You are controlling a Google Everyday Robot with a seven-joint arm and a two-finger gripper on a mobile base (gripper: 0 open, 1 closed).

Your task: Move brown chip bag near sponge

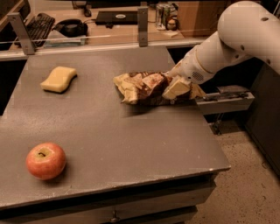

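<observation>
The brown chip bag (142, 87) is crumpled and lies on the grey table (109, 131), right of centre, with its shadow on the surface beside it. My gripper (178, 86) is closing on the bag's right end; one pale finger (175, 89) lies across the front of the bag. The white arm comes in from the upper right. The pale-yellow sponge (58, 78) lies flat at the table's far left, well apart from the bag.
A red-yellow apple (45, 160) sits near the front left of the table. Two metal posts (142, 26) stand at the back edge, with a desk holding a keyboard (39, 24) and cans (164, 11) behind. A metal bracket (227, 98) juts out at the table's right.
</observation>
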